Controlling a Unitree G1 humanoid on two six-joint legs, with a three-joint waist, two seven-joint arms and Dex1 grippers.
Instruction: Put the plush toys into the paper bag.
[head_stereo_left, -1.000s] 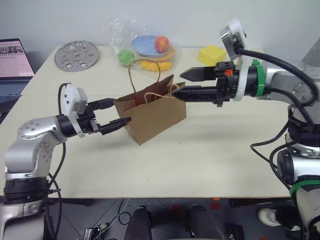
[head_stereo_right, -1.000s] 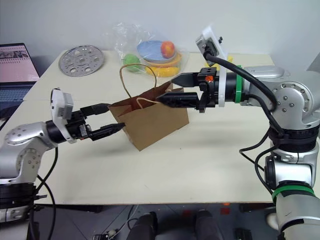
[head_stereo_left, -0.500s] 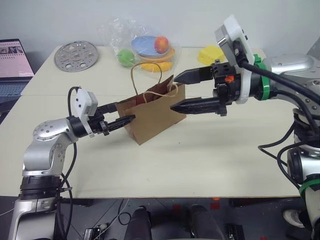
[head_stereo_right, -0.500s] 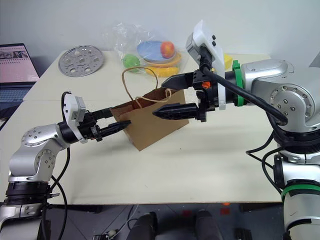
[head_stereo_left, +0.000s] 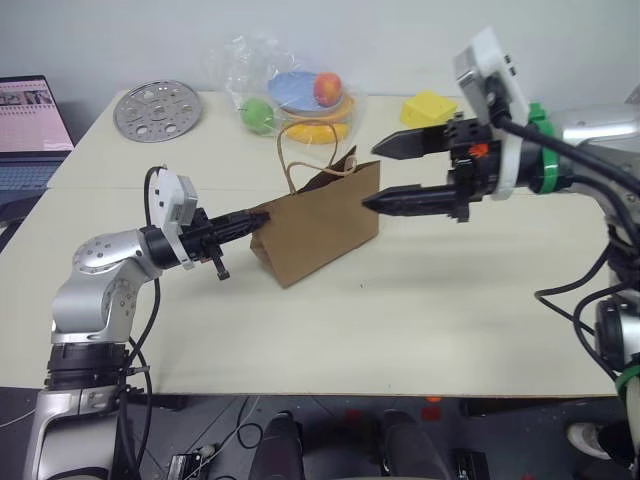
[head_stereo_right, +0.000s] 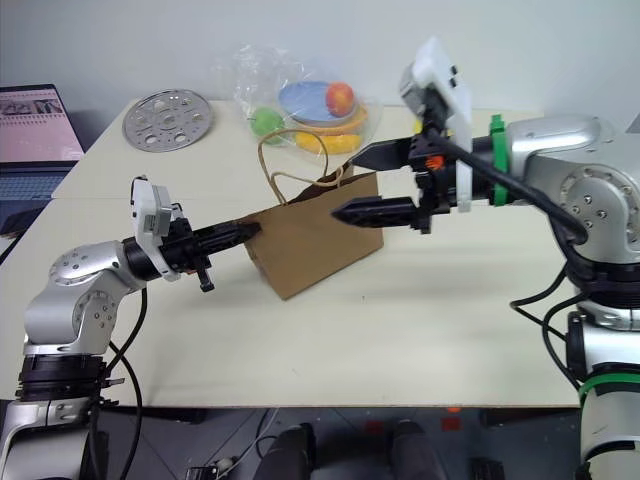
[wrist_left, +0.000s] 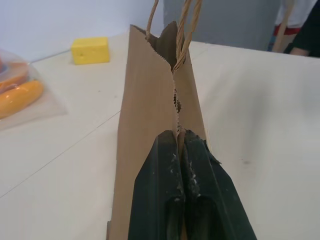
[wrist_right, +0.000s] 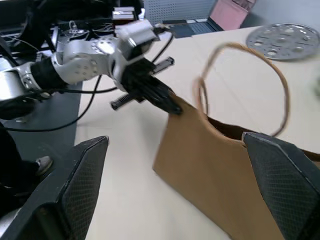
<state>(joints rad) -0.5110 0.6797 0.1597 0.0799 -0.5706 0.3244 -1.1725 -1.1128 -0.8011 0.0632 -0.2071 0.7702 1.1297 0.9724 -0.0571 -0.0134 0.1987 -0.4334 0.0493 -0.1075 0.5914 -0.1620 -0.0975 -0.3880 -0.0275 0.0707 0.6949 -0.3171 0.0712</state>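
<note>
I see the paper bag (head_stereo_left: 322, 222) standing upright at the middle of the cream table (head_stereo_left: 400, 320), its loop handles up. My left gripper (head_stereo_left: 258, 218) is pinched tight on the bag's upper left edge. My right gripper (head_stereo_left: 385, 175) hangs spread wide just beside the bag's right top corner, grasping nothing. Behind the bag lie wrapped plastic fruit (head_stereo_left: 300, 100), a yellow block (head_stereo_left: 428, 106) and a perforated metal disc (head_stereo_left: 158, 108).

My left gripper (wrist_left: 181, 150) hid part of the paper bag (head_stereo_left: 320, 225) edge it pinched. The bag's interior stayed unseen. The laptop (head_stereo_left: 30, 125) was cut off by the frame edge.
</note>
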